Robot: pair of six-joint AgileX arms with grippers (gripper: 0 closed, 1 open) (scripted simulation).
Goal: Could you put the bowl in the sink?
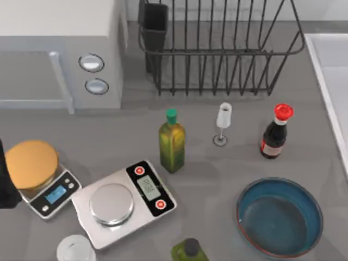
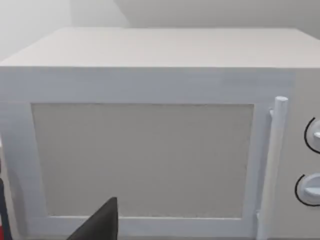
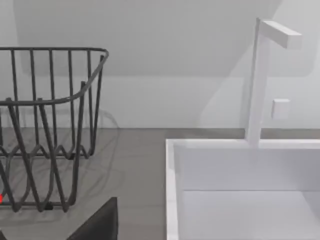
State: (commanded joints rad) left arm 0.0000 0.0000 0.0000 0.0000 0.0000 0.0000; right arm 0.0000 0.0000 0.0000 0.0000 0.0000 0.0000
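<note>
The bowl (image 1: 280,217) is wide and shallow, blue inside with a reddish-brown rim, and sits on the counter at the front right. The sink (image 1: 333,70) is a white basin with a raised rim along the right edge; the right wrist view looks at the sink (image 3: 240,195) and its white faucet (image 3: 260,80). A dark part of my right gripper (image 3: 100,222) pokes into that view, apart from the basin. My left arm (image 1: 5,182) stays at the far left edge, and a dark part of my left gripper (image 2: 100,225) faces the microwave door.
A black wire dish rack (image 1: 217,49) stands at the back, a grey microwave (image 1: 60,54) at the back left. Between them and the bowl stand an oil bottle (image 1: 172,141), a small glass (image 1: 222,124) and a soy bottle (image 1: 276,132). Two scales (image 1: 122,202) and a white cup (image 1: 75,249) sit front left.
</note>
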